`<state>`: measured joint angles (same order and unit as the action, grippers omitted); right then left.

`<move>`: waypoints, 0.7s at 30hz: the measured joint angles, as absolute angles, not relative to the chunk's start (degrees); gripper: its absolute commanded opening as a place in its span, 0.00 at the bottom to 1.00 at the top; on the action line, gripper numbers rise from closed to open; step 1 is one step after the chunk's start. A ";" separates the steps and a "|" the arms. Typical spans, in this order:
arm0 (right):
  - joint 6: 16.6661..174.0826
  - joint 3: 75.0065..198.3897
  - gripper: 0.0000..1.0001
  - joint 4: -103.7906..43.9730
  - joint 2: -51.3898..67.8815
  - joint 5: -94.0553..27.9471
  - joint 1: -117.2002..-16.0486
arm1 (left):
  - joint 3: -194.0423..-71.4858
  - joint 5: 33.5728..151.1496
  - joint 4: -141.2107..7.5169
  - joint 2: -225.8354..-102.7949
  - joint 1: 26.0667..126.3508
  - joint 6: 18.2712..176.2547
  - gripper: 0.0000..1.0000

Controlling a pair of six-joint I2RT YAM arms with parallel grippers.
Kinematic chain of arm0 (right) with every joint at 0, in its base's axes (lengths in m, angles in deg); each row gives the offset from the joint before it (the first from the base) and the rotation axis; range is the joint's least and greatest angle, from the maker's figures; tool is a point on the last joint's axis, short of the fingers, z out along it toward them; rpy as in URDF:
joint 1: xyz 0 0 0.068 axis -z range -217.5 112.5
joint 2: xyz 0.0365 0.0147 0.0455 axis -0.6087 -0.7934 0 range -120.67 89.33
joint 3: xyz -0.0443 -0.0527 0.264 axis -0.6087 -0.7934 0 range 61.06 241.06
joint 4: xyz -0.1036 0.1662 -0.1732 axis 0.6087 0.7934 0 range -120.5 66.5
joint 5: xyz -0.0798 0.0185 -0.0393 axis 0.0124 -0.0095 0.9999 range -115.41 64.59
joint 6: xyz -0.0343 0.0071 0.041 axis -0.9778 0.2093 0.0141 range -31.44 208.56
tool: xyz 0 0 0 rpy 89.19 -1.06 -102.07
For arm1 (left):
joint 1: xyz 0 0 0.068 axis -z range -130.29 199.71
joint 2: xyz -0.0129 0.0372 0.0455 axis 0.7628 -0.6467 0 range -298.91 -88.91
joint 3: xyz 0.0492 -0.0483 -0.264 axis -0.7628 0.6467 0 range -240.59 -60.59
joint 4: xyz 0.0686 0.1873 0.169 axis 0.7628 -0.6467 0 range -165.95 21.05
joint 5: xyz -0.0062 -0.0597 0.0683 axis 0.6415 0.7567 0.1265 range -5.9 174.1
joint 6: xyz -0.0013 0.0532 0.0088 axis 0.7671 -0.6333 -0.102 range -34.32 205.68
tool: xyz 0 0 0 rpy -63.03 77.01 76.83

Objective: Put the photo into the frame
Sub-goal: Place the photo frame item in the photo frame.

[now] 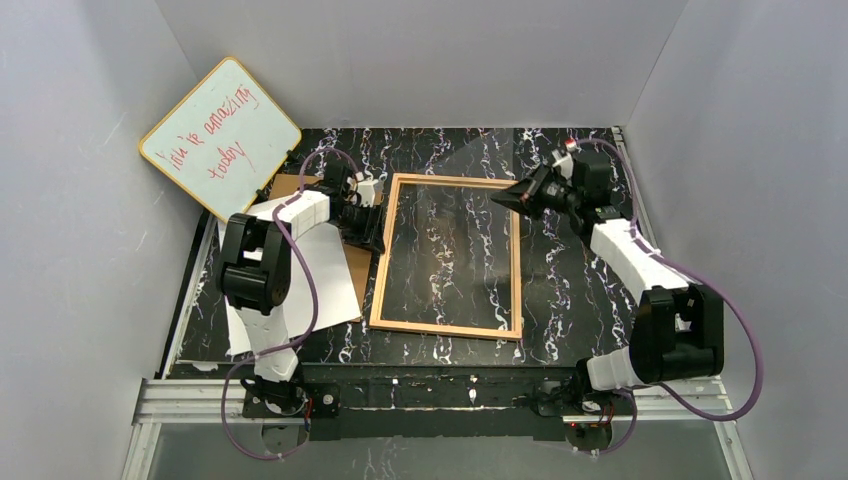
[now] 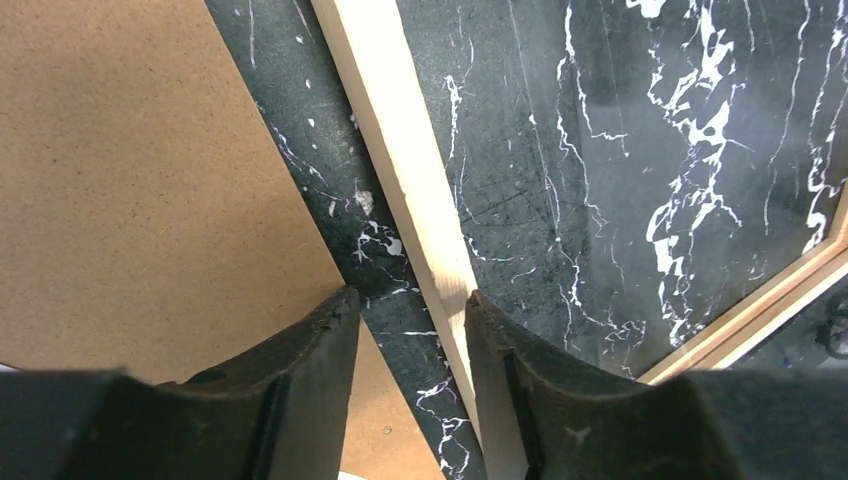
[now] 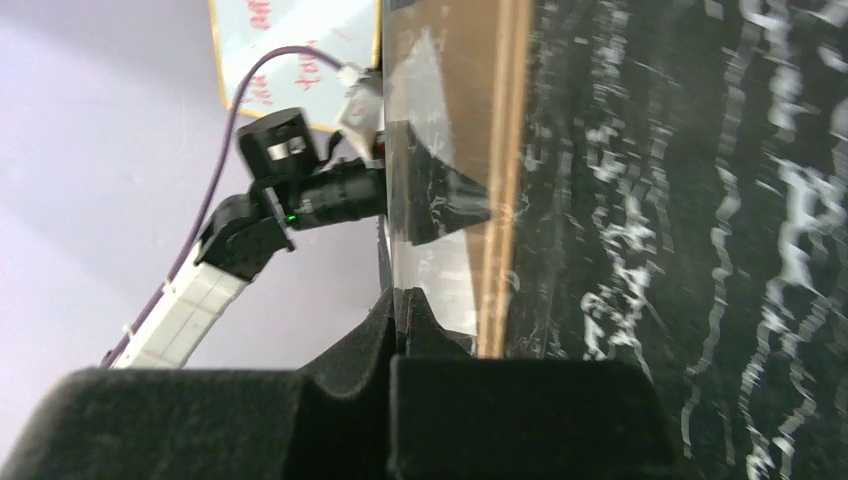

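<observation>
The light-wood frame (image 1: 447, 325) lies flat mid-table; its left rail shows in the left wrist view (image 2: 400, 160). My right gripper (image 1: 503, 198) is shut on the edge of the clear pane (image 3: 440, 150), beside the frame's right rail (image 3: 500, 200); its jaws (image 3: 405, 297) pinch the thin sheet. My left gripper (image 1: 372, 228) is open and empty, low over the frame's left rail, and the rail and bare table show between its fingers (image 2: 405, 300). The photo (image 1: 325, 295) lies white side up left of the frame, partly over the brown backing board (image 1: 352, 262) and under my left arm.
A yellow-rimmed whiteboard (image 1: 220, 135) with red writing leans at the back left and shows in the right wrist view (image 3: 290, 40). The brown board fills the left of the left wrist view (image 2: 140, 170). Grey walls enclose the black marbled table (image 1: 570, 280).
</observation>
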<state>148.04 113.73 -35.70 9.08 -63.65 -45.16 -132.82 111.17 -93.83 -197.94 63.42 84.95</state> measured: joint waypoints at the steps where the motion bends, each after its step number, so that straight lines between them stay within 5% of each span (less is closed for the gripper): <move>1: 147.17 116.72 0.01 -33.75 8.58 -63.21 -46.43 | -132.84 111.39 -93.81 -198.01 63.38 85.10 0.46; 10: 144.15 137.84 0.01 -31.15 8.38 -64.88 -53.33 | -135.71 112.50 -93.81 -197.92 59.21 87.20 0.41; 21: 156.11 110.38 0.01 -49.40 7.66 -67.15 -50.10 | -136.51 111.50 -93.70 -192.13 50.14 86.70 0.38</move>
<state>156.11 110.38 -49.40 7.66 -67.15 -50.10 -136.51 111.50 -93.70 -192.13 50.14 86.70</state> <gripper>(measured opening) 0.031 0.379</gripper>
